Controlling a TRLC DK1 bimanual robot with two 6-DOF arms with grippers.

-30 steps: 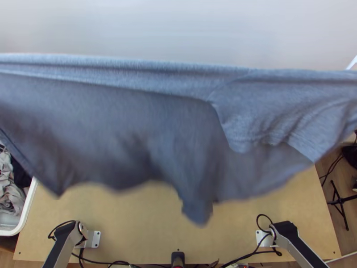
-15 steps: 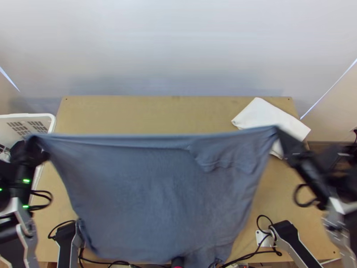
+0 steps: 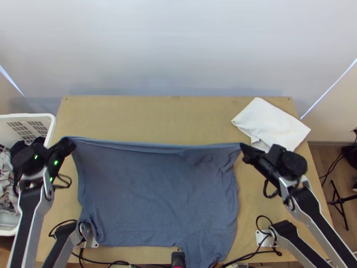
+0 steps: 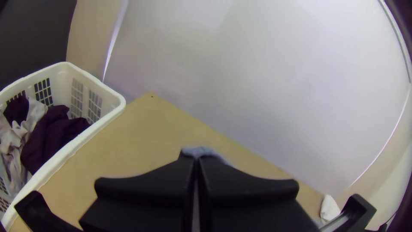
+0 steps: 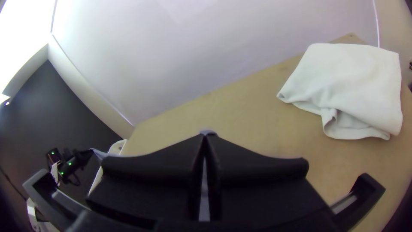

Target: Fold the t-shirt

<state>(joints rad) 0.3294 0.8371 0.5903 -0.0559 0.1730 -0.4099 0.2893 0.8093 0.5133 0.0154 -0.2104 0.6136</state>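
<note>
Found t-shirt (image 3: pixel 156 192) spread over near part of table (image 3: pixel 147 116). Holding its far edge near 2 ends: left gripper (image 4: pixel 195 157) and right gripper (image 5: pixel 206 135), each clenched on fabric. Probably spaced wide to pull wrinkles out before folding. Counted: 1 t-shirt, 2 grippers, 1 white cloth (image 3: pixel 267 123) at far right, 1 basket (image 4: pixel 116 99) at left.

Reads as a robotics lab or test corner: my arm bases plated (image 3: pixel 260 237) to a wooden worktop (image 3: pixel 156 116), loose cables (image 3: pixel 247 257) along its near edge, plain white backdrop (image 3: pixel 178 49), black stand (image 3: pixel 341 202) on wood floor (image 3: pixel 323 154).
</note>
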